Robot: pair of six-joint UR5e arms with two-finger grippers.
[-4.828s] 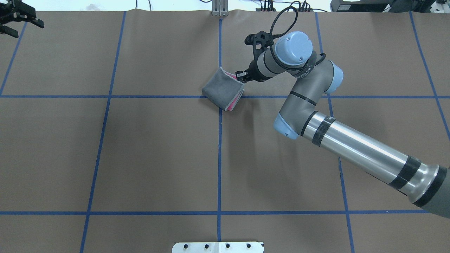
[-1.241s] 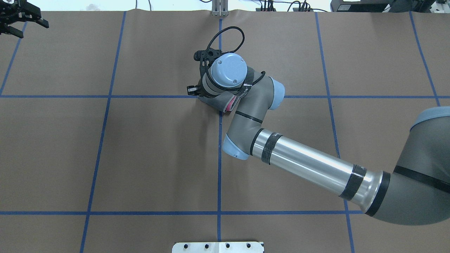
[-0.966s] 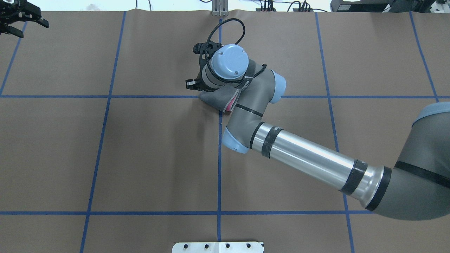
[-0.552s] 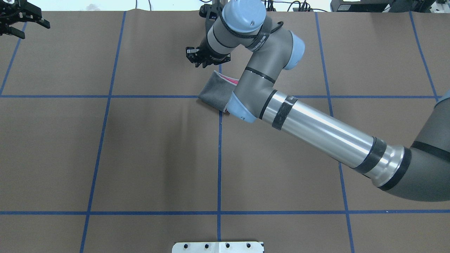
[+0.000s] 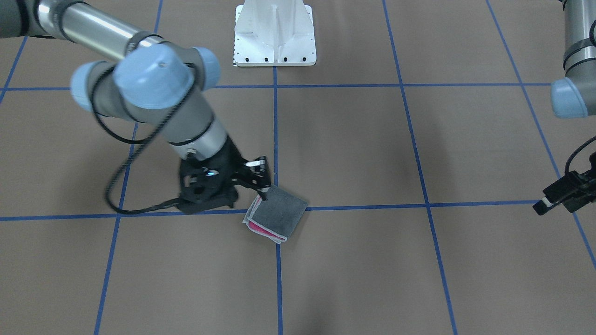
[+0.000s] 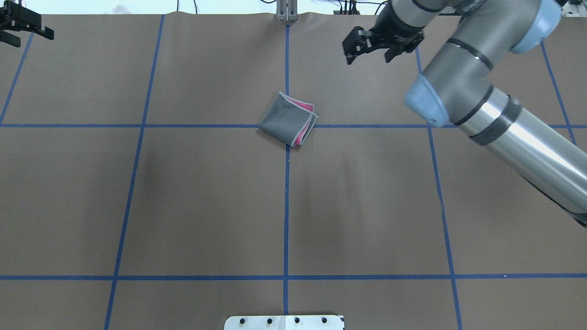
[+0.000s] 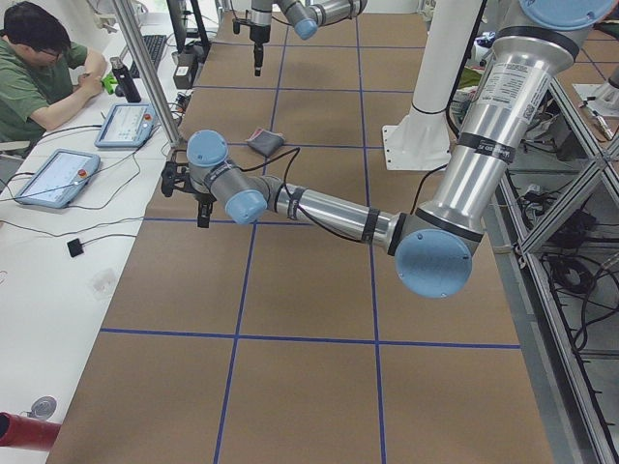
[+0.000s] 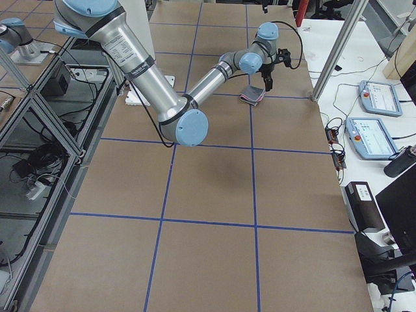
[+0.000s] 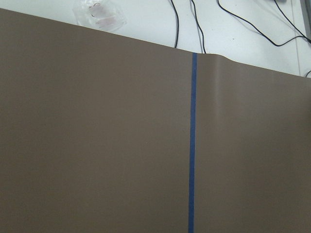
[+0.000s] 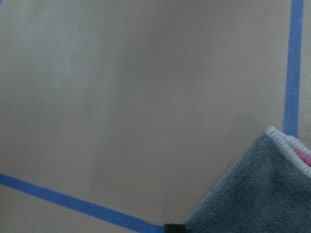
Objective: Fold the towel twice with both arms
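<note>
Towel (image 6: 288, 119) lies folded, grey face up; right fingers (image 6: 351, 50) and left fingers (image 6: 43, 33) spread, empty.

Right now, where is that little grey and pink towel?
In the overhead view the towel lies folded, centred between both sides, on the far crossing of the blue tape lines.

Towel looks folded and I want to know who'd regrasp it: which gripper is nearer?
Right. The right gripper hangs open close by the towel's corner, not holding it; the left gripper is far off near the table's far left corner.
</note>
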